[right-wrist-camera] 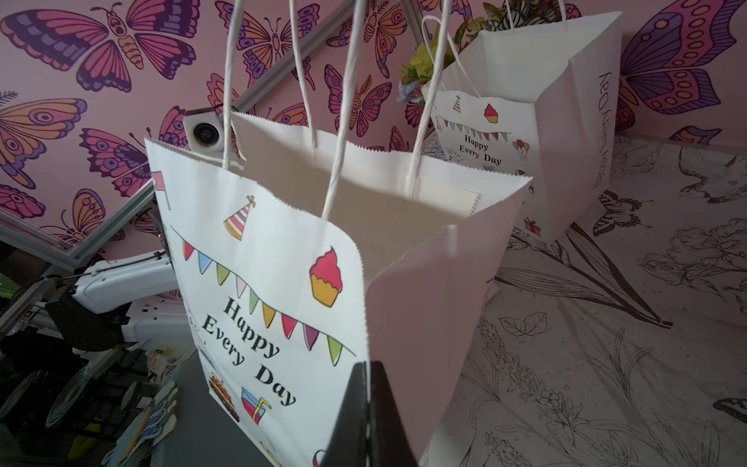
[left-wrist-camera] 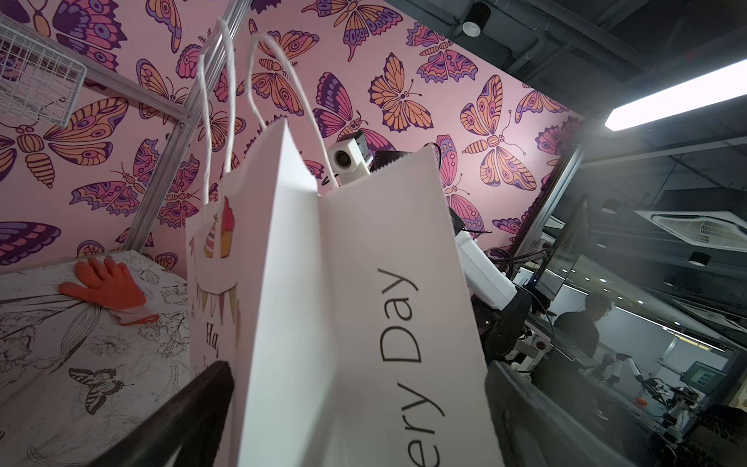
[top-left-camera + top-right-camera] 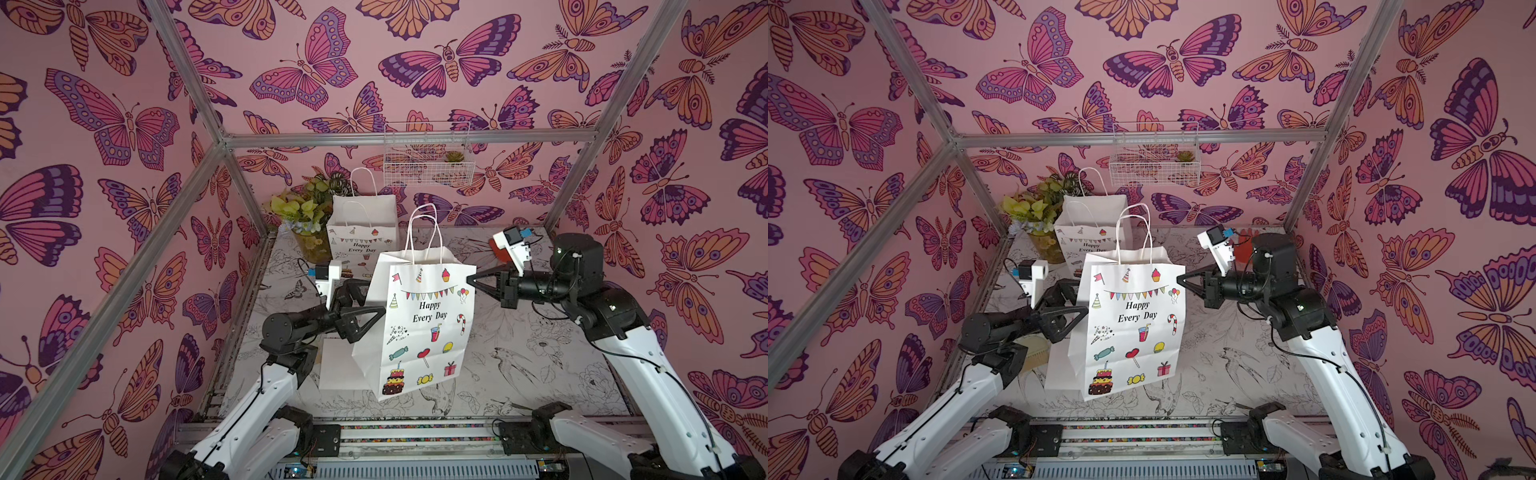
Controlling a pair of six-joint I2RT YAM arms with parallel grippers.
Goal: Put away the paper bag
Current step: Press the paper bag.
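Holding the paper bag (image 3: 424,324) by its upper side edge, the right pincer (image 3: 471,279) is shut flat on the paper in both top views. The bag hangs tilted over the middle of the table (image 3: 540,365), apparently clear of it. The left pincer (image 3: 374,296) stands fully spread about the bag's opposite side and grips nothing. A second bag (image 3: 361,224) stands upright at the back beside the flowers (image 3: 301,210). The left wrist view confirms both fingers (image 2: 194,404) wide apart with the bag's folded side between them; an orange glove (image 2: 105,289) lies on the table beyond. The right wrist view shows the jaws pinched on the bag's corner edge and its mouth gaping open. Judgement: the carry step is in hand. The next move calls for steadying the bag, taking it toward the back and setting it upright near its twin without crumpling the paper.
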